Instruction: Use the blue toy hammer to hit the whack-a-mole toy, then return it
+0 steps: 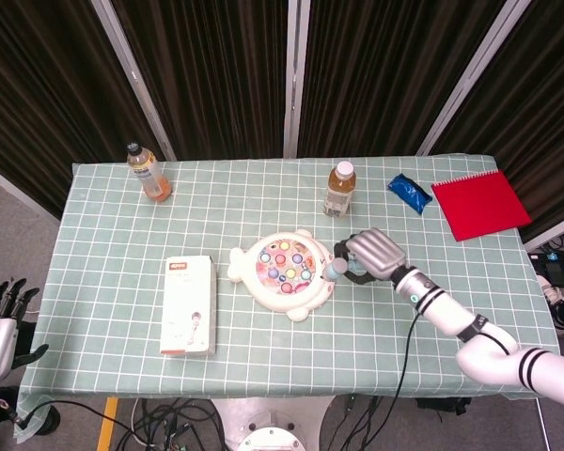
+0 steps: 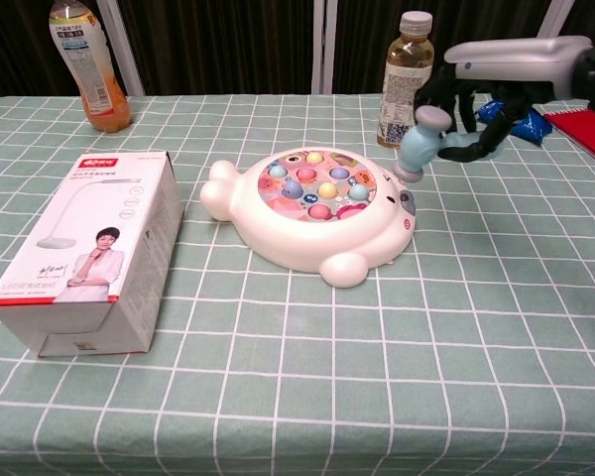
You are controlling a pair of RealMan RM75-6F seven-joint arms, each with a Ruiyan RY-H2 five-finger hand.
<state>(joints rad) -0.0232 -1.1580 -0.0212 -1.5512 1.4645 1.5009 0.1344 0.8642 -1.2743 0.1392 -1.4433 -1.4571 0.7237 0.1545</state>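
Observation:
The white whack-a-mole toy [image 1: 282, 273] [image 2: 312, 210] with coloured buttons lies at the table's middle. My right hand [image 1: 371, 255] [image 2: 486, 84] grips the blue toy hammer [image 1: 336, 270] [image 2: 424, 147] by its handle. The hammer's head hangs in the air just over the toy's right edge, not touching it in the chest view. My left hand [image 1: 0, 318] hangs off the table's left edge at the lower left of the head view, fingers spread and holding nothing.
A white box [image 1: 189, 304] [image 2: 84, 248] lies left of the toy. A tea bottle [image 1: 338, 190] [image 2: 407, 79] stands behind the hammer, an orange bottle [image 1: 147, 172] [image 2: 86, 64] at back left. A blue packet [image 1: 410, 194] and red notebook [image 1: 479, 203] lie at back right.

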